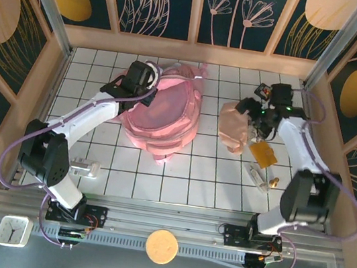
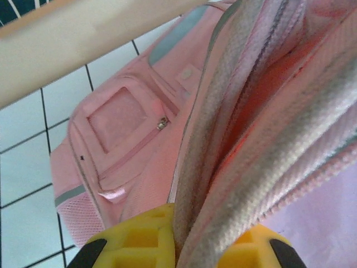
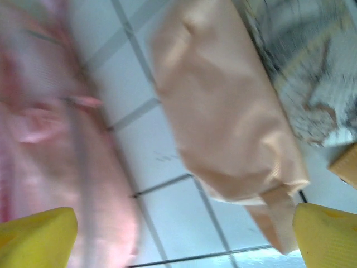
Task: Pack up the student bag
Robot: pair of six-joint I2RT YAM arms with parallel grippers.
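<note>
While clamping the striped rim of the mid-table student bag (image 1: 164, 115) in the left gripper (image 2: 192, 245), likely holding it open, next lower the spread, empty right gripper (image 3: 181, 240) onto the beige pouch (image 3: 223, 111) alongside.

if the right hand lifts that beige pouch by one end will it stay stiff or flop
Probably flops: the beige pouch is soft, creased fabric lying slumped on the table. Likely light for its size, since no hard bulges show through. A pinch on its loose tab may just drag the rest behind.
</note>
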